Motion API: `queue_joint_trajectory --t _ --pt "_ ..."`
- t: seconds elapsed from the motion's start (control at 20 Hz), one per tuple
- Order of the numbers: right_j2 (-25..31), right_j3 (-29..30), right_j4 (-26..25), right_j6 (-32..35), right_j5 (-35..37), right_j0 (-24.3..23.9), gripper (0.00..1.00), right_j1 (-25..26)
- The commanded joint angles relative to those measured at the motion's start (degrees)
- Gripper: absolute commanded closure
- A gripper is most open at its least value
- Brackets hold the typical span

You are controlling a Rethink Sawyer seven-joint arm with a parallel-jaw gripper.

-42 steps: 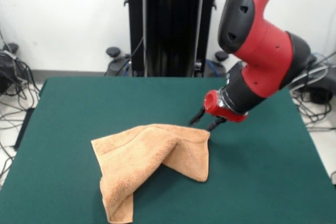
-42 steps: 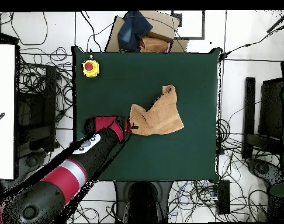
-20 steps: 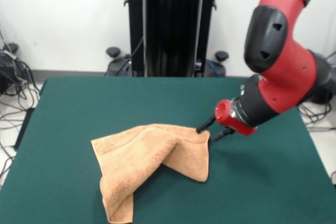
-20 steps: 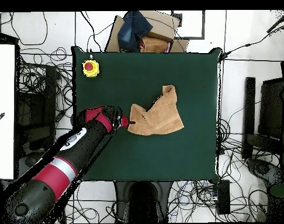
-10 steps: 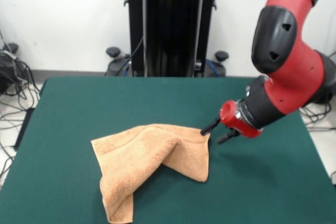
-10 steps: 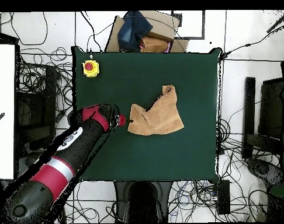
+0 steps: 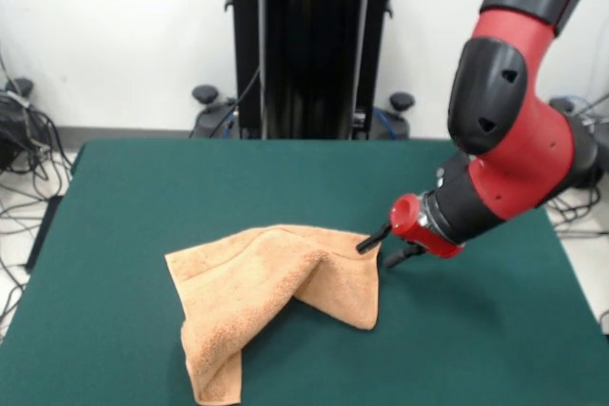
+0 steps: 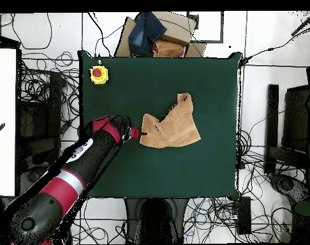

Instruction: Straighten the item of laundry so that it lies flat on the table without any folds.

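1. Under everything, big dark green table (image 7: 143, 197), much bigger than the cloth on it, with wires all over the floor around it.

2. Coming in low over the table, fat red and black arm (image 7: 509, 140), leaning toward the cloth from the side.

3. Near the middle of the table, peach-orange towel (image 7: 271, 297), fluffy and not flat. Bunched up, with a raised hump along the top and one fold hanging down over another. One long flap reaching toward the front edge of the table. From above, same towel (image 8: 171, 127) looking like a bent shape with a point sticking out toward the far side.

4. Beyond the far edge of the table in the top-down view, brown cardboard box (image 8: 162, 38) on the floor with dark blue cloth stuff on it.

5. Near one corner of the table, yellow box with a red button (image 8: 99, 74), well apart from the towel.

6. Right at the towel's corner, gripper (image 7: 383, 248) on a red wrist. Two thin black fingers (image 7: 372, 241) spread apart, one tip touching or just beside the towel's edge, the other lower down over bare green table. Nothing pinched between them. From above, gripper (image 8: 137, 133) just beside the towel's near corner.
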Motion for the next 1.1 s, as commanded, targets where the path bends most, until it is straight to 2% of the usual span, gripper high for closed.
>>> queue_joint_trajectory --t 0.05,1.1 --pt "2.1 -4.1 -0.1 14.5 -4.0 -1.9 0.00 2.9" --pt "0.3 -6.3 -0.5 13.4 -3.7 -3.9 0.00 3.6"
